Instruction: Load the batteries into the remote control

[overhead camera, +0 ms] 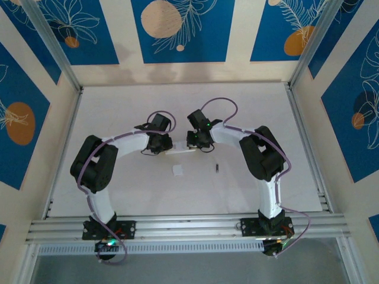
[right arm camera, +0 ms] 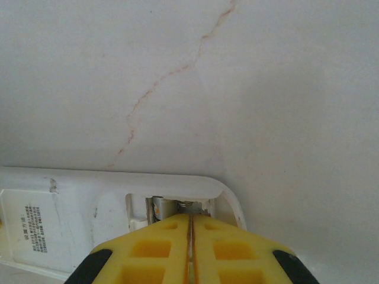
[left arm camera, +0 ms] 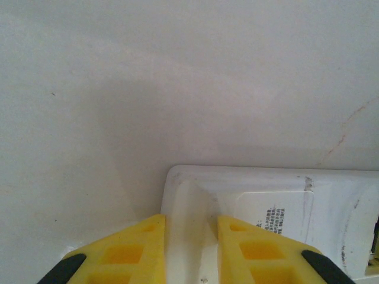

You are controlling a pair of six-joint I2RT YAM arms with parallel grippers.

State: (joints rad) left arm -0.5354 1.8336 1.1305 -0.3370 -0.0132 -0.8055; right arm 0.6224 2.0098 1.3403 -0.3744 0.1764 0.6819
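The white remote control (overhead camera: 180, 152) lies back-up between the two grippers at the table's middle. My left gripper (left arm camera: 190, 228) is shut on its plain end, with the remote control (left arm camera: 266, 189) running off to the right. My right gripper (right arm camera: 190, 218) is shut, fingertips together, at the open battery compartment (right arm camera: 177, 204) at the other end of the remote control (right arm camera: 71, 195). A metallic battery end (right arm camera: 159, 208) and a spring show inside the compartment, just beyond the fingertips. A second dark battery (overhead camera: 217, 168) lies loose on the table, nearer than the right gripper (overhead camera: 198, 147).
A small white square cover piece (overhead camera: 177, 170) lies on the table (overhead camera: 249, 112) just in front of the remote, left of the loose battery. The left gripper (overhead camera: 163, 148) and both arms bend inward over the middle. Aluminium rails border the table's sides and near edge.
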